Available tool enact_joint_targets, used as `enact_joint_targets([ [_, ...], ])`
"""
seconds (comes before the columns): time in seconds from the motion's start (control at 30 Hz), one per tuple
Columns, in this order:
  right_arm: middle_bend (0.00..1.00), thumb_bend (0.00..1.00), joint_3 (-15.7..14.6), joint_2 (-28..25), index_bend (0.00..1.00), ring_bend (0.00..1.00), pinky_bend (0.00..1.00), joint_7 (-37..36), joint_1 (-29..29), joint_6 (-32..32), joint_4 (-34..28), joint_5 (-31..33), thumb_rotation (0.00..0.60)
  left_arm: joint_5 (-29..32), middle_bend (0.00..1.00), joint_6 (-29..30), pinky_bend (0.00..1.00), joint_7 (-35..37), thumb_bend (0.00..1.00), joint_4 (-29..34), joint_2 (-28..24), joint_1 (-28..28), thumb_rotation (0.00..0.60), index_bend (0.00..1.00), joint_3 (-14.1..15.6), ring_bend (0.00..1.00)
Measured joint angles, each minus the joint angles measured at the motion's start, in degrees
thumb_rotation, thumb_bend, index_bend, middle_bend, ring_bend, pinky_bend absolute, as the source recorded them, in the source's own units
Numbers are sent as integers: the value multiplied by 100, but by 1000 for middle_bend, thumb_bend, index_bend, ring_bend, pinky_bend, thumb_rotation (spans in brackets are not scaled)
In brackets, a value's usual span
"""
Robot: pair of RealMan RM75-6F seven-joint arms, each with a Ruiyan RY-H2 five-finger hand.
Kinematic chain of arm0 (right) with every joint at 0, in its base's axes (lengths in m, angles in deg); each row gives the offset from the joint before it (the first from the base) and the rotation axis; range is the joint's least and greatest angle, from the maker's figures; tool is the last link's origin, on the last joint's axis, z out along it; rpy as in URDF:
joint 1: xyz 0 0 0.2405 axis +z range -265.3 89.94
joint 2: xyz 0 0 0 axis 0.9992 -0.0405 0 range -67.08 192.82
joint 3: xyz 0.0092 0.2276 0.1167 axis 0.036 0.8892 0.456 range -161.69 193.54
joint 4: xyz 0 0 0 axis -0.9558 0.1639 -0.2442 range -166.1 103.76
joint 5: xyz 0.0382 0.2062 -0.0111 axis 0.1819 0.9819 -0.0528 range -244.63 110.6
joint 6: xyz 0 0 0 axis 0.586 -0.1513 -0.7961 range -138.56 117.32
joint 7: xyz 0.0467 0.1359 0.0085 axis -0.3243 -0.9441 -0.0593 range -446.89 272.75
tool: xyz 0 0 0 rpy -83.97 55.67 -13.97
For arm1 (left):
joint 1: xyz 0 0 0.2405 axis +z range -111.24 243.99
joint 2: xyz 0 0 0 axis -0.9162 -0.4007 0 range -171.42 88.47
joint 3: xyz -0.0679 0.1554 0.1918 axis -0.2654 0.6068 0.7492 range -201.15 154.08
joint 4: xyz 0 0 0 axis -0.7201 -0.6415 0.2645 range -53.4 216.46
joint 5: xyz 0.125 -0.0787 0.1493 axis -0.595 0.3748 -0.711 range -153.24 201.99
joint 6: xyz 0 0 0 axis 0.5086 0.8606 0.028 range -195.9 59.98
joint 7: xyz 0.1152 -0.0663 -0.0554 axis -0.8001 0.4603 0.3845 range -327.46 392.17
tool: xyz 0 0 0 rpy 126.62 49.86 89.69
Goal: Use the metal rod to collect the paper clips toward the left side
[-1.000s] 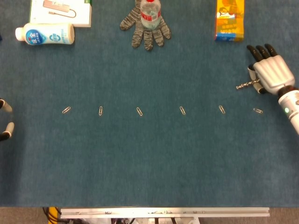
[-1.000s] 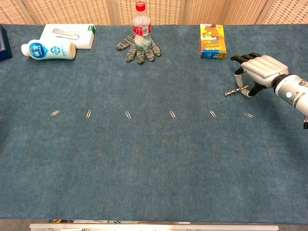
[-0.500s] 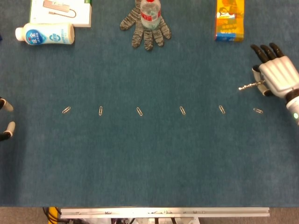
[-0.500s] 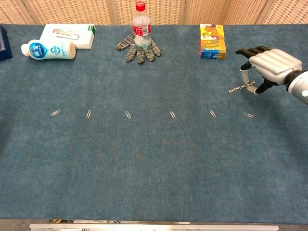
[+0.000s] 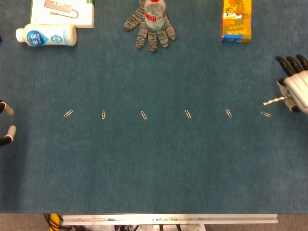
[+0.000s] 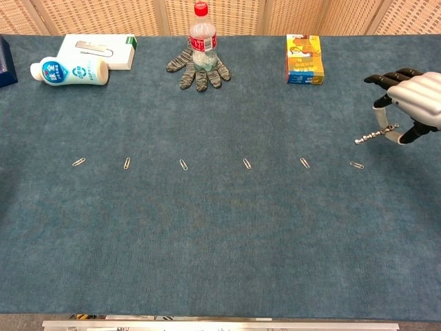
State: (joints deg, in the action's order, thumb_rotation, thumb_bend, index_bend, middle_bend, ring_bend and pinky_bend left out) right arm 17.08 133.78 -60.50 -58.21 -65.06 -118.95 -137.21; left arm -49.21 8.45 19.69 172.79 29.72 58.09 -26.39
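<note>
Several paper clips lie in a row across the blue cloth, from the leftmost clip [image 5: 68,114] [image 6: 78,162] to the rightmost clip [image 5: 265,114] [image 6: 356,165]. My right hand [image 5: 296,83] [image 6: 411,103] is at the right edge and pinches a short metal rod [image 5: 274,101] [image 6: 373,134]. The rod's free tip points left and hangs just above the rightmost clip, apart from it. Only the fingertips [image 5: 6,109] of my left hand [image 5: 6,124] show at the left edge of the head view, apart and holding nothing.
Along the far edge stand a white lotion bottle [image 5: 46,35] [image 6: 67,71], a white box [image 5: 62,12] [image 6: 96,49], a grey glove [image 5: 150,30] [image 6: 198,66] under a water bottle [image 5: 155,13] [image 6: 200,38], and an orange carton [image 5: 237,20] [image 6: 304,59].
My right hand has carried the rod rightward and slightly nearer, from above the rightmost clip to the table's right edge. The clips and left hand have not moved.
</note>
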Motion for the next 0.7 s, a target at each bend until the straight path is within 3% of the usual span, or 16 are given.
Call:
enact_joint_targets([
  [0.23, 46, 306, -201, -106, 658, 0, 0, 281, -109, 9, -212, 203, 600, -29, 333, 44, 250, -3, 293, 9, 23, 22, 600, 424, 14, 282],
  [0.7, 46, 306, -325, 27, 659, 0, 0, 295, -163, 114, 15, 334, 600, -6, 333, 25, 252, 32, 293, -27, 18, 27, 600, 424, 0, 282],
])
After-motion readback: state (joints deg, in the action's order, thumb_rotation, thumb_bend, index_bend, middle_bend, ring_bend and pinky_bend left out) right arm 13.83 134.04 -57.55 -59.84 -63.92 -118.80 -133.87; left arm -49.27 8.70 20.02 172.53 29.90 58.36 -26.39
